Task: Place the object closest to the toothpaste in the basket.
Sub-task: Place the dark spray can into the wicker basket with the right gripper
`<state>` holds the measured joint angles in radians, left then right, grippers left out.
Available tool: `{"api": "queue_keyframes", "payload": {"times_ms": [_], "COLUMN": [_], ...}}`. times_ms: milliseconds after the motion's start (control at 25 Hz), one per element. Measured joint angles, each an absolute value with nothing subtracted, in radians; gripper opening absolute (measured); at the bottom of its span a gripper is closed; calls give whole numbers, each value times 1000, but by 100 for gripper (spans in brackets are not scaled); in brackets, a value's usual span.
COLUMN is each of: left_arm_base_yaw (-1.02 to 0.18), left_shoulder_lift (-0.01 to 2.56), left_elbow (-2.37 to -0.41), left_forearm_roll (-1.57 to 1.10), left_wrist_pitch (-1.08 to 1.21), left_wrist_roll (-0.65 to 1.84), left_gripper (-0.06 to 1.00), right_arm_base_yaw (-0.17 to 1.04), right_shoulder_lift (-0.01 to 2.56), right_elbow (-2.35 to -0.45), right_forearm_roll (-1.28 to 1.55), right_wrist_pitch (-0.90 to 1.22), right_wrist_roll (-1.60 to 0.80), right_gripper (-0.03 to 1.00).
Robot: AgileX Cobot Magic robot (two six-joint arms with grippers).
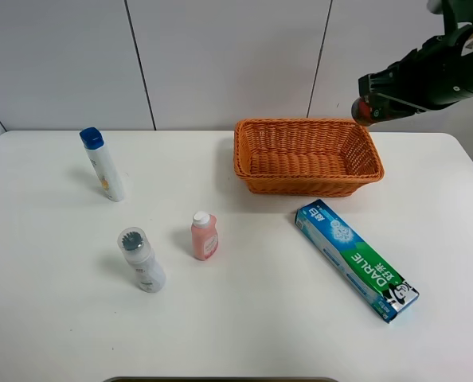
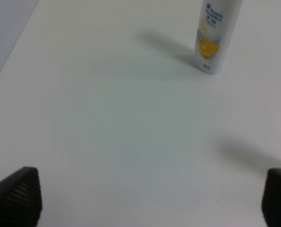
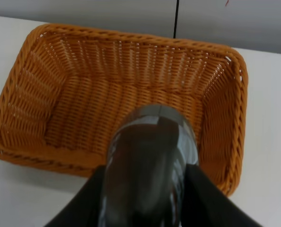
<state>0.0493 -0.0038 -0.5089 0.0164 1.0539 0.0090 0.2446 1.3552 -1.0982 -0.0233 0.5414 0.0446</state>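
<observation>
On the left edge of my feed, the left gripper (image 2: 147,197) is released, its two fingers wide apart over bare table (image 1: 45,318). It does not show in the high view. The white bottle (image 1: 103,165) with a blue cap stands upright at 10 o'clock from the table's middle, and the left wrist camera catches its lower half (image 2: 215,38).

At 5 o'clock from it, well apart, stands the clear-capped bottle (image 1: 141,259). The pink bottle (image 1: 205,235) is near that one at 2 o'clock, upright, white cap on. It sits at 9 o'clock from the toothpaste (image 1: 356,259), which lies flat and diagonal, one end toward 11 o'clock and near the basket (image 1: 256,171), not touching it.

The basket sits at 1 o'clock from the table's middle, and I see nothing inside it.

The right gripper (image 1: 369,102) hangs in the air at 2 o'clock from the basket, over its far right corner. It is clenched on a dark object (image 3: 150,161), glossy and rounded. In the right wrist view that object is above the basket's floor, clear of the weave. I cannot tell what kind of item it is.
</observation>
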Motion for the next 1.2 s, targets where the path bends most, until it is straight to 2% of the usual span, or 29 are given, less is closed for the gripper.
{"api": "queue_keyframes", "payload": {"times_ms": [720, 1200], "left_arm_base_yaw": [49, 49], "left_shoulder_lift": [-4, -4], "left_elbow": [-509, -509], "left_forearm_roll": [16, 16], "left_wrist_pitch": [1054, 1054], "left_wrist_roll": [9, 9], "left_gripper": [94, 94], "right_arm_base_yaw": [245, 245], "right_shoulder_lift": [1819, 1982], "right_elbow": [-1437, -1460], "right_forearm_roll": [129, 161], "right_wrist_pitch": [531, 455], "right_wrist_roll": [-95, -109], "right_gripper": [36, 36]}}
